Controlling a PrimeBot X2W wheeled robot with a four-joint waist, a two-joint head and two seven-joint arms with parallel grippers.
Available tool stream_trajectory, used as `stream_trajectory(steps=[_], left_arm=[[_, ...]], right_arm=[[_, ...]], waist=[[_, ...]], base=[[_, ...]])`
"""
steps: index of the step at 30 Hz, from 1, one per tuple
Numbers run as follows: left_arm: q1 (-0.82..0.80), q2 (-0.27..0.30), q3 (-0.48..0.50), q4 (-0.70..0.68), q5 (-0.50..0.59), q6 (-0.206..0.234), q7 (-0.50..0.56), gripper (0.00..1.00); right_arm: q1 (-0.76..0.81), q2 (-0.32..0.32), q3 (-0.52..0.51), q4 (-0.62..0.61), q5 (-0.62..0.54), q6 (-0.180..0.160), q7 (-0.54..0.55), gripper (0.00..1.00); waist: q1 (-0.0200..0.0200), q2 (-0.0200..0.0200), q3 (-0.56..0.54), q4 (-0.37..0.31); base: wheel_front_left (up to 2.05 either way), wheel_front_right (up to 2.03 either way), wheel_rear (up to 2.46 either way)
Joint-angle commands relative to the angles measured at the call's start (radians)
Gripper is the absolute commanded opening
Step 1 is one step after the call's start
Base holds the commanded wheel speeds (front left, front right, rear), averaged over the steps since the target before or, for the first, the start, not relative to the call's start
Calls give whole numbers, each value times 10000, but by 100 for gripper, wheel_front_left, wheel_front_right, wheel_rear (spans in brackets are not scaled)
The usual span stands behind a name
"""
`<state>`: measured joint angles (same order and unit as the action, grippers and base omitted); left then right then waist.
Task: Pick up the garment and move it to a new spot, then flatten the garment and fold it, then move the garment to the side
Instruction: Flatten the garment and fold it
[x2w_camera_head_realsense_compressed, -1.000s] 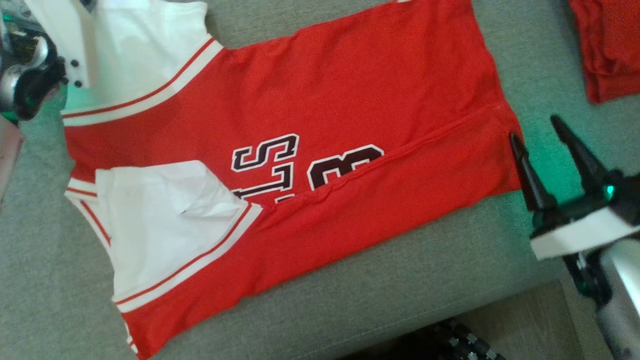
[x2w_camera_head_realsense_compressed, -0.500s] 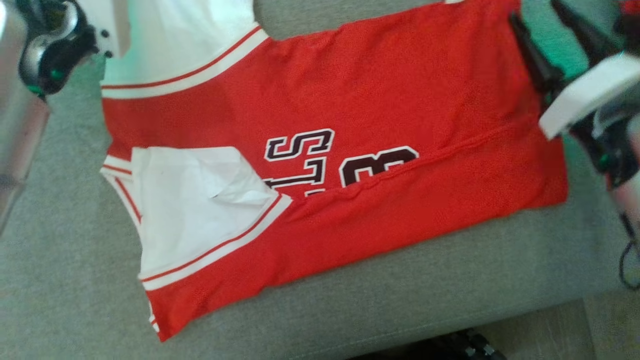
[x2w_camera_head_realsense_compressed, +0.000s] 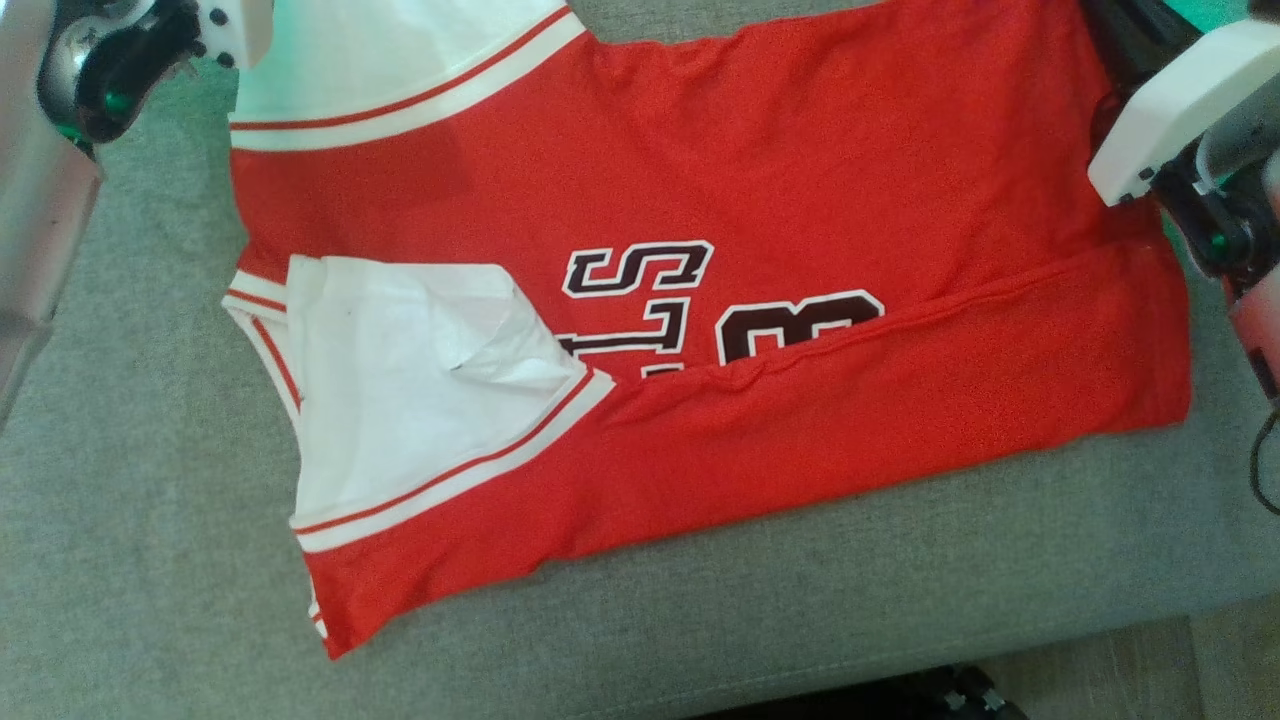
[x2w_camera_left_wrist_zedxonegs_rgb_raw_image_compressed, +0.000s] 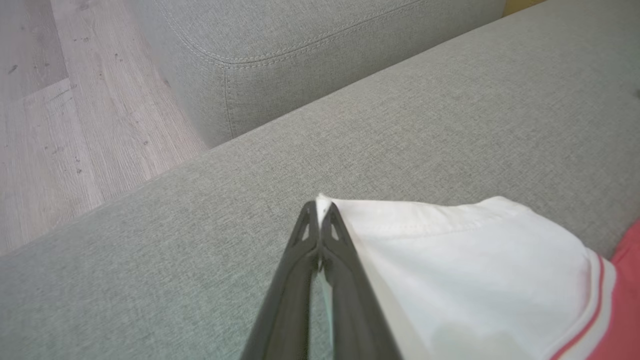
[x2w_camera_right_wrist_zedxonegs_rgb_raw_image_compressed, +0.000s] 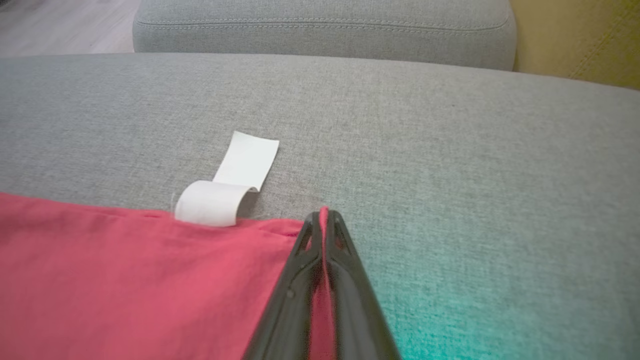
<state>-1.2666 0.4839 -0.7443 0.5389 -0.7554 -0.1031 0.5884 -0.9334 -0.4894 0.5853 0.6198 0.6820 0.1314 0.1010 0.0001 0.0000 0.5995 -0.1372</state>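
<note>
Mid-fold: jersey (x2w_camera_head_realsense_compressed: 800, 200) lies flat on the sofa (x2w_camera_head_realsense_compressed: 700, 620), left tool (x2w_camera_left_wrist_zedxonegs_rgb_raw_image_compressed: 318, 206) clamped on its far white sleeve corner, right tool (x2w_camera_right_wrist_zedxonegs_rgb_raw_image_compressed: 324, 213) on its far red hem corner; both should next lift and swing near together.

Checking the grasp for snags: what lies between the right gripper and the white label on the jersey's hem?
Only bare red hem of the jersey runs from the label to the right gripper, seen in the right wrist view.
</note>
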Motion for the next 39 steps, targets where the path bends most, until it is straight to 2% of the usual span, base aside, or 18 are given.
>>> stream_trajectory(steps=[1, 4, 12, 18, 21, 28, 30, 32, 39], left_arm=[[-629, 318, 359, -258, 76, -14, -60, 0], [-717, 357, 374, -315, 76, -57, -256, 0], [-1356, 503, 397, -676, 143, -232, -1667, 0], [-1314, 677, 434, -1242, -440, -267, -2163, 0], [-998, 971, 300, -1652, -579, -270, -2212, 0], [1137, 2290, -18, -3577, -1172, -267, -2531, 0], [1811, 2685, 7, -4168, -1291, -124, -2677, 0], [2827, 3208, -17, -5003, -1423, 208, -2839, 0], [4625, 4013, -86, -6622, -1578, 1071, -3221, 0]], right_arm=[[-54, -271, 126, -114, 70, -7, -181, 0], [-292, -369, 383, 45, 30, -7, -712, 0], [-989, -556, 484, 348, 306, -7, -2396, 0], [-950, -1018, 430, 193, 971, -7, -2881, 0], [-683, -1200, 511, -20, 1247, -7, -2859, 0], [765, -1940, 460, -877, 2020, -7, -3046, 0], [1251, -2227, 415, -1163, 2139, -7, -3092, 0], [1946, -2566, 298, -1433, 2211, -7, -3135, 0], [3520, -2905, -330, -1850, 2221, -7, -3233, 0]], waist=[[-1, 0, 31, -3], [-1, 0, 118, -16], [-1, 0, 205, 34], [-1, 0, -3, 238], [-1, 0, -102, 310], [-1, 0, -540, 580], [-1, 0, -628, 623], [-1, 0, -768, 701], [-1, 0, -1055, 883]], base=[[0, 0, 0], [0, 0, 0], [0, 0, 0], [0, 0, 0], [0, 0, 0], [0, 0, 0], [0, 0, 0], [0, 0, 0], [0, 0, 0]])
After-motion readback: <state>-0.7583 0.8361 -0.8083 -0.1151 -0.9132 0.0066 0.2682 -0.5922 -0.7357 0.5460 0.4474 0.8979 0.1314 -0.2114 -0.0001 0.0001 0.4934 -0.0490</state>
